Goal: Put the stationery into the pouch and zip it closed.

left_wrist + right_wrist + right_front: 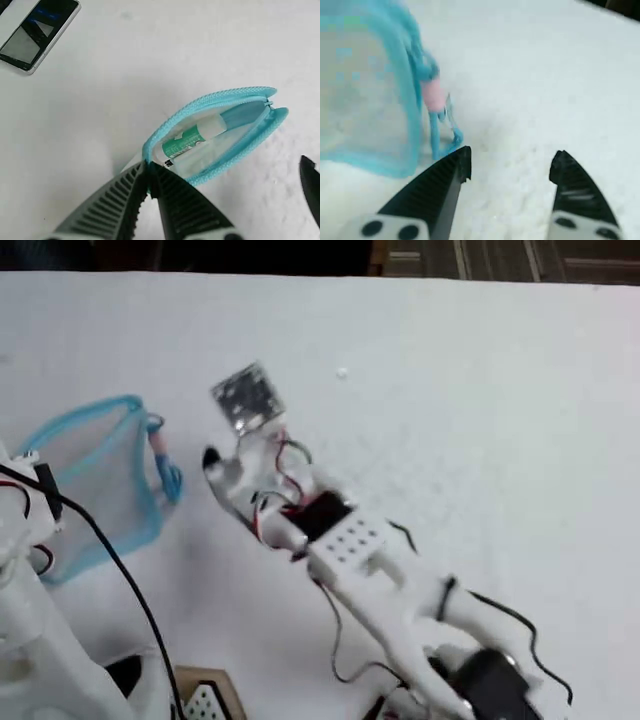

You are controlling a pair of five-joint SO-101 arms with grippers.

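The unzipped pouch (95,485) lies at the left of the surface (480,390) with a green-labelled stick (192,140) inside. The left claw (149,175) pinches the pouch's rim at one end. The right claw (512,165) is spread just beside the zip pull (442,132).

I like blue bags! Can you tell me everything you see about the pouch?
The pouch is see-through and soft-looking, edged with a light blue zip. Its mouth gapes open. Inside lies a white-and-green tube with white ends. A pink-and-blue pull hangs off one end. The pouch sits on the white table, one corner pinched in the left tool. The open right tool is beside the pull, not gripping it.
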